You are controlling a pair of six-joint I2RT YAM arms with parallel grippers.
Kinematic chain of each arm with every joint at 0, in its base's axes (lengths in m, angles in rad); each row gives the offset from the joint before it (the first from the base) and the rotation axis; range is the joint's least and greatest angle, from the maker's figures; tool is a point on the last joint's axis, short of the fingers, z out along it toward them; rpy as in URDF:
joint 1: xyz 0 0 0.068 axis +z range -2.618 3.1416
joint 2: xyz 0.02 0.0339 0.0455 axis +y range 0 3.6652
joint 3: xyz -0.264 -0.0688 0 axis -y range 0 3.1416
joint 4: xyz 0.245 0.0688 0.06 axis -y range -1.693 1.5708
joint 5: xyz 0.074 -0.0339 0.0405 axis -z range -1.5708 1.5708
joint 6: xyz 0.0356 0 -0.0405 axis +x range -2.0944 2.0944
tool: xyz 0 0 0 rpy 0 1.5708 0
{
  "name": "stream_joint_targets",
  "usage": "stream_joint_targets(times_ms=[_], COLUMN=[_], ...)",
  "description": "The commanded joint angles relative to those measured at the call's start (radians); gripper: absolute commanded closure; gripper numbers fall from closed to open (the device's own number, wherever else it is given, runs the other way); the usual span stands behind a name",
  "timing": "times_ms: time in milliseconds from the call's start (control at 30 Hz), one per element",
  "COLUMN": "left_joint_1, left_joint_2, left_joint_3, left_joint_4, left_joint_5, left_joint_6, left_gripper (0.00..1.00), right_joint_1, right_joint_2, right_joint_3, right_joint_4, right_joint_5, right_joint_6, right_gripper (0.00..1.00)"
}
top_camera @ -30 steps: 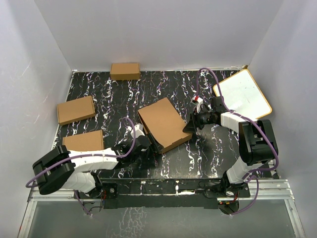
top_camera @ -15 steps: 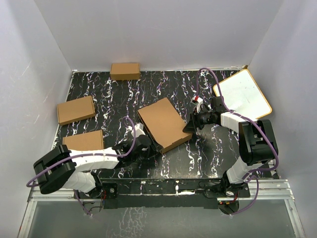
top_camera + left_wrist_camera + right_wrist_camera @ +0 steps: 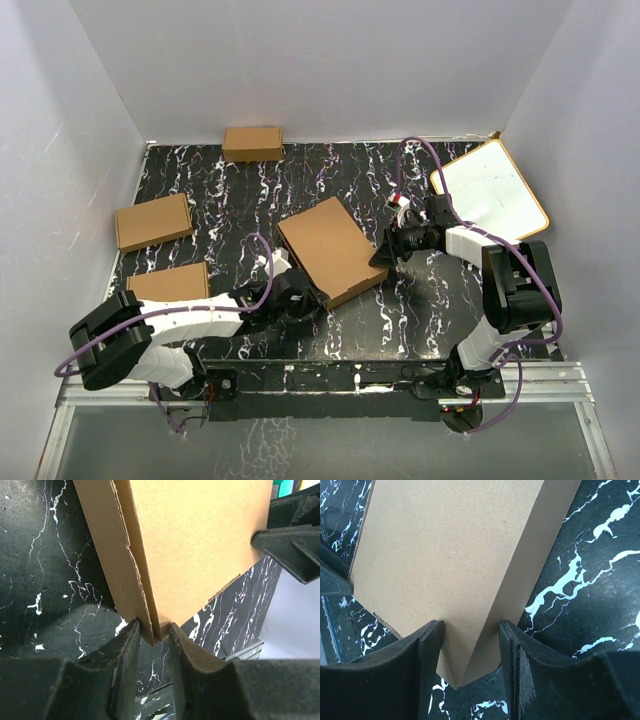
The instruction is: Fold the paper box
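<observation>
paper box (image 3: 333,250) (folded), long axis far-left to near-right

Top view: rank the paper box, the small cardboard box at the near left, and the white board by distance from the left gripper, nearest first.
1. paper box: centre of the table, its near corner gripped by the left gripper.
2. small cardboard box: off to the left, near the table's left edge.
3. white board: far right corner, across the table.
</observation>
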Motion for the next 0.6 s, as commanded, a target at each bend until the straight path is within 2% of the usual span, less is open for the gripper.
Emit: stream_joint_targets(times_ms=[0,300,433,567], left_joint_1=[-0.006,-0.03,-0.036,-0.036], left_joint_2=[-0.014,-0.019,-0.018,-0.006], left_joint_3=[0.06,0.098,0.108,0.119], left_joint_4=[-0.106,-0.174,-0.187,-0.197], left_joint_5=[0.005,0.015,0.0,-0.017], left_joint_6=[-0.06,-0.081,-0.089,-0.09], left_gripper=[0.73,0.66,0.67,0.72], right_joint_1=[0.027,0.029,0.029,0.029], right_joint_2=[0.037,0.037,0.036,0.033], right_joint_3=[-0.001,-0.001,-0.001,-0.001], right_joint_4=[-0.033,-0.033,-0.033,-0.033], right_joint_5=[0.057,0.058,0.058,0.06], right_joint_6=[-0.053,-0.054,-0.055,-0.055], right_gripper=[0.48,0.48,0.48,0.48])
